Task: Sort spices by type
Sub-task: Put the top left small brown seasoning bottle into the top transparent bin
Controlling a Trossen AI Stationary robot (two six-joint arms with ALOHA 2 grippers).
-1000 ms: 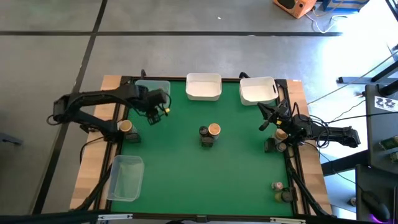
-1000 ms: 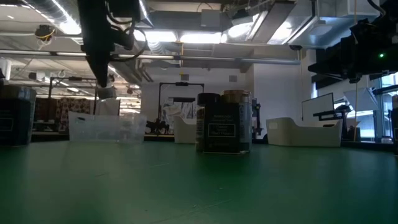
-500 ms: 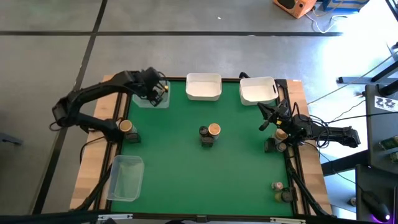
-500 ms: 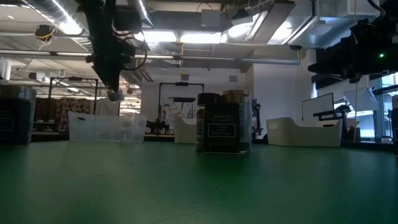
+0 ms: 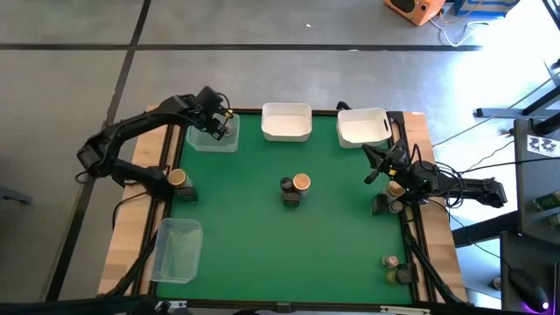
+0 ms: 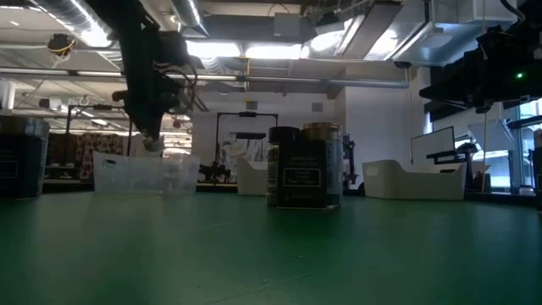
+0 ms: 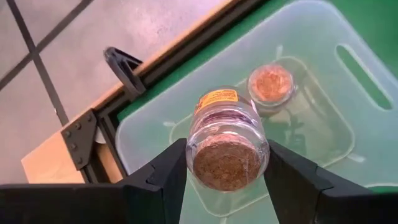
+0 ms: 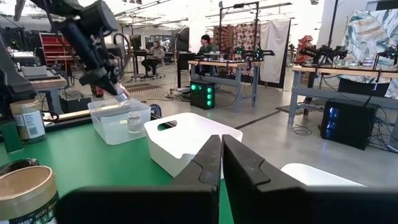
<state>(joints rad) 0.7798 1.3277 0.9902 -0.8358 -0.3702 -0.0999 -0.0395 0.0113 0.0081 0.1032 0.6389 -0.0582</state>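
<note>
The left gripper (image 7: 227,163) grasps a clear spice jar (image 7: 227,140) above the clear tub (image 5: 213,133), where another jar (image 7: 270,86) already sits. Far right of the tub, the right gripper (image 8: 221,163) rests clenched.

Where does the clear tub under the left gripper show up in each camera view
High view: clear tub at the table's far left corner, under the left gripper.
Low view: left, on the mat.
Left wrist view: fills the middle, a jar inside.
Right wrist view: left of middle.
Shared landmark: the left gripper above it.
</note>
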